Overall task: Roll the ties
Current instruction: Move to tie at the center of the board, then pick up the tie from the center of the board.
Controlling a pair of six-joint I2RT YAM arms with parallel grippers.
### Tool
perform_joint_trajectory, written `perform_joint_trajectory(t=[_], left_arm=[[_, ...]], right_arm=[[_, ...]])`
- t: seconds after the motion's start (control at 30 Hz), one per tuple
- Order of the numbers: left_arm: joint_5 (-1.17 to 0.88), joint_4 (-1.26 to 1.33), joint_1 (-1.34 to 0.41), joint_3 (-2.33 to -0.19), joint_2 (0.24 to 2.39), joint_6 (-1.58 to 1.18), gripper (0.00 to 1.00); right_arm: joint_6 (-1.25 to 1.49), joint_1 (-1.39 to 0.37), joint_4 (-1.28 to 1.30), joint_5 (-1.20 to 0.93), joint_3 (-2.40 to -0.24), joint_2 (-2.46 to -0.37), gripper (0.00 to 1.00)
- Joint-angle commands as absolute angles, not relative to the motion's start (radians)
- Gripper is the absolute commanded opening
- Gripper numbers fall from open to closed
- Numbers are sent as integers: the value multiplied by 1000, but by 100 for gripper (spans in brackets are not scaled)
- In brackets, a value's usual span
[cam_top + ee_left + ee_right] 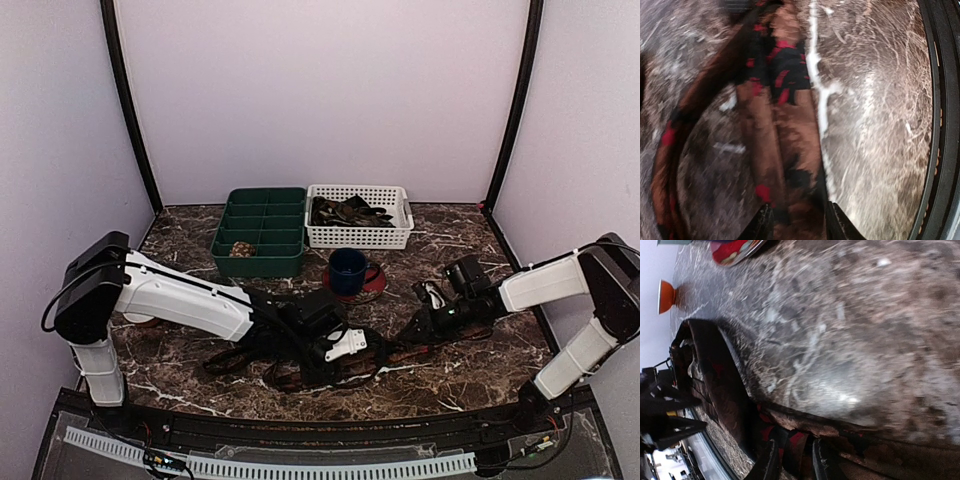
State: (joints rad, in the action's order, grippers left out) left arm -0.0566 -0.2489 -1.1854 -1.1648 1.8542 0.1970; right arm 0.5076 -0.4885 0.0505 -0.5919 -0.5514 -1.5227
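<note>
Marble tabletop (480, 372), tie (395, 354) near front edge

a dark blue mug (347, 270) stands upright on a red saucer (373, 286), both on a brown marble table (470, 245) veined with white; just behind the mug sits a white lattice basket (360, 238); behind the mug and to its left, just beside that basket, a green tray (258, 266) split into compartments; farther behind the mug rise pale walls (320, 90) and black posts (130, 110).
</note>
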Motion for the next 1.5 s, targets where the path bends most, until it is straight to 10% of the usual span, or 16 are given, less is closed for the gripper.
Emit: perform_joint_trajectory(t=[0.0,0.57,0.9,1.47], left_arm=[[-86,-182,-1193,-1209,1937,190,33],[-115,-362,-1058,-1724,2254,435,32],[-64,-161,-1011,-1213,1719,80,59],[-65,-8,-588,-652,1232,-402,68]], right_arm=[[469,-406,158,-505,-535,-1524,23],[453,-190,196,-523,-591,-1303,38],[466,-381,136,-494,-685,-1245,35],[419,-874,117,-275,-1244,-1891,53]])
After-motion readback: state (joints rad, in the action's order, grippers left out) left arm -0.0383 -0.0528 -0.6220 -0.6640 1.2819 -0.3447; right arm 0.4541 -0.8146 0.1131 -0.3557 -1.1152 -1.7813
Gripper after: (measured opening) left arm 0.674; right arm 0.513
